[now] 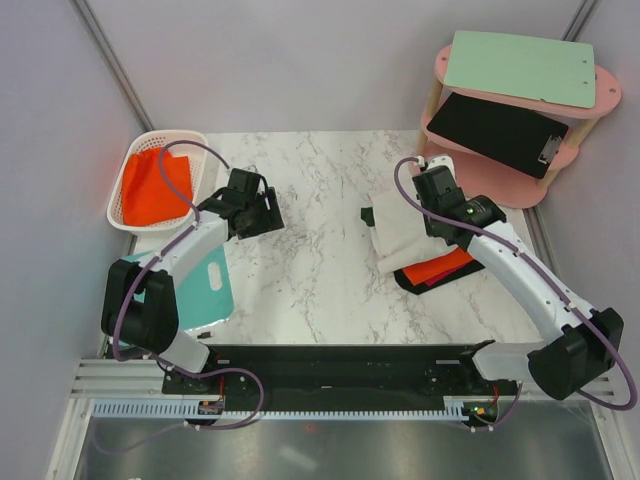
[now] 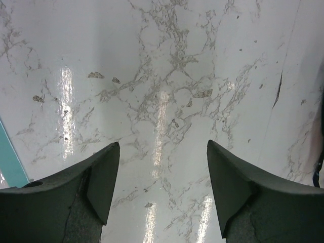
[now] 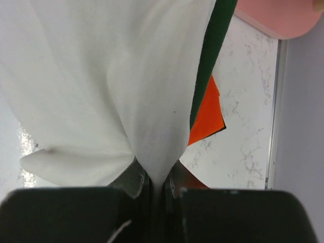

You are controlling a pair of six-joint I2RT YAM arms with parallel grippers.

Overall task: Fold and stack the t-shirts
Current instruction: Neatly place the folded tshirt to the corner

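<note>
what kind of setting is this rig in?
Probably a lab test cell, not a home: plain partition walls enclosing a marble-look table, arms bolted to a black base plate, staged props like the white basket and pink shelf.

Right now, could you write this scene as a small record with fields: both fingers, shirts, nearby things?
Left fingers: open, over the white marble table
Right fingers: shut on the cream-white cloth t-shirt
Dark green cloth t-shirt: mostly hidden by the white one
Flat orange cloth: partly under the white shirt
White plastic basket: far left, holds a second orange cloth
</note>
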